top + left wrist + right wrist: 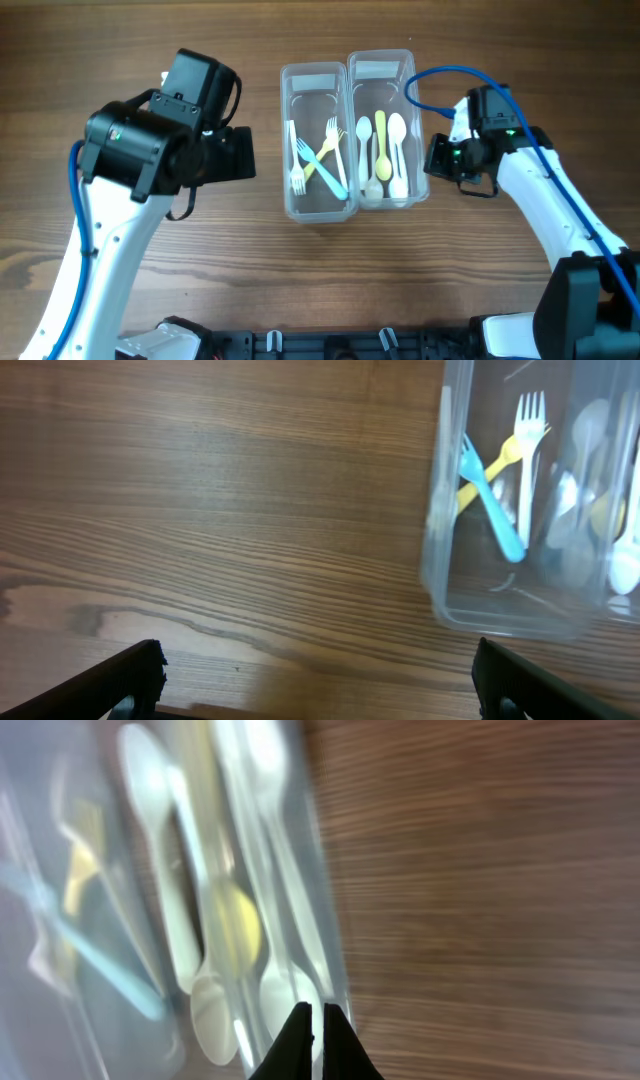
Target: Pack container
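Observation:
Two clear containers stand side by side mid-table. The left container [315, 70] holds a blue fork [338, 185], a yellow fork [318, 163] and white forks [296, 165]. The right container [380, 58] holds a yellow spoon [381, 145] and white spoons [398, 150]. My left gripper [245, 155] is open and empty over bare table left of the containers; the left wrist view shows its fingers [320, 680] wide apart, the left container [440, 560] at the right. My right gripper [432, 158] is shut, its tips [318, 1012] at the right container's right wall [325, 900].
Brown wooden table [150, 300] all around the containers. A blue cable [440, 72] loops from the right arm above the right container's far corner. Black fixtures line the table's front edge [330, 345].

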`<state>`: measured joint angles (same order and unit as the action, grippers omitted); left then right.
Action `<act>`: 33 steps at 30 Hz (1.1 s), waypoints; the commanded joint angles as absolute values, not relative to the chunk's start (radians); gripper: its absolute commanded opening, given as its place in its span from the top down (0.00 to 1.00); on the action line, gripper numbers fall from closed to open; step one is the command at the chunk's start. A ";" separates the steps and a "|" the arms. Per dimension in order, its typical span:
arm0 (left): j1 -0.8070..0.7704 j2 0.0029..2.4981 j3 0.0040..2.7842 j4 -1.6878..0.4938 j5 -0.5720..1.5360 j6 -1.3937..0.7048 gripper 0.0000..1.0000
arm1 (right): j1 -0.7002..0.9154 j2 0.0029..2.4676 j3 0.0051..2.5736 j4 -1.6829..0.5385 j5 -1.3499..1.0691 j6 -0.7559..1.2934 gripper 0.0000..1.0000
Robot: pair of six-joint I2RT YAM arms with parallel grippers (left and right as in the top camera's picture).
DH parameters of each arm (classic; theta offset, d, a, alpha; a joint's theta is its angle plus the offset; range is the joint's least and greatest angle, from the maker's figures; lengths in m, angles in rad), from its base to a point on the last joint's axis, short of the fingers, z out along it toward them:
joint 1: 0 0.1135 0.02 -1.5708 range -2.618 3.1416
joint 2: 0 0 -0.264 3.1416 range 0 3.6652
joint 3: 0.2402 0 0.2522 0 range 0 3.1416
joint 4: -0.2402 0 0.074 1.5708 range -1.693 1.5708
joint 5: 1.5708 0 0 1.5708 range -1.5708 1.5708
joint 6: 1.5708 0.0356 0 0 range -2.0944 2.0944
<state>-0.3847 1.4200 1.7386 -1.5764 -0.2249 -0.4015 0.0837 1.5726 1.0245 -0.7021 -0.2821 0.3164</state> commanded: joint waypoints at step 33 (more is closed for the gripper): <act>-0.379 1.369 1.751 -1.557 -0.255 -0.397 0.00 | 0.149 0.591 1.073 -0.405 -0.414 0.149 0.69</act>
